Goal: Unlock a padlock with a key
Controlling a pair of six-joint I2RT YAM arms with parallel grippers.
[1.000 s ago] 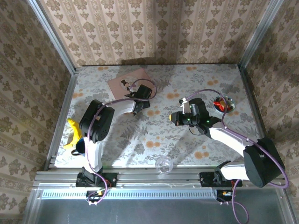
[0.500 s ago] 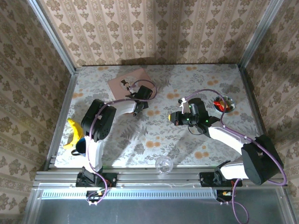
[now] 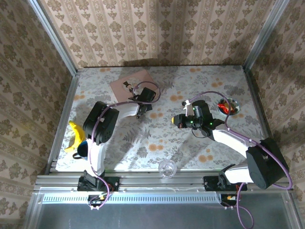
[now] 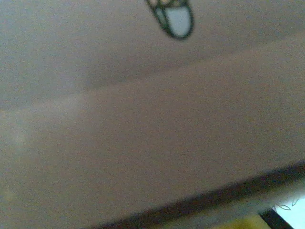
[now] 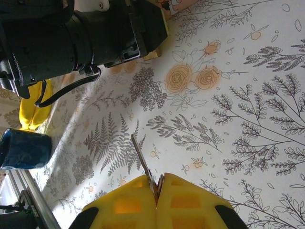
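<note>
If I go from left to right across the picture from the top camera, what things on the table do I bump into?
yellow banana → pink box → clear glass cup → glass dish with something red in it

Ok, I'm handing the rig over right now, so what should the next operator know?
Right gripper: fingers shut on the key, blade pointing forward over the table.
Left gripper: at the pink box's near corner; open or shut cannot be told, its wrist view is blurred.
Padlock: too small to place from here.
Done: key in hand.
Left: locate the padlock, insert the key, turn it open.
</note>
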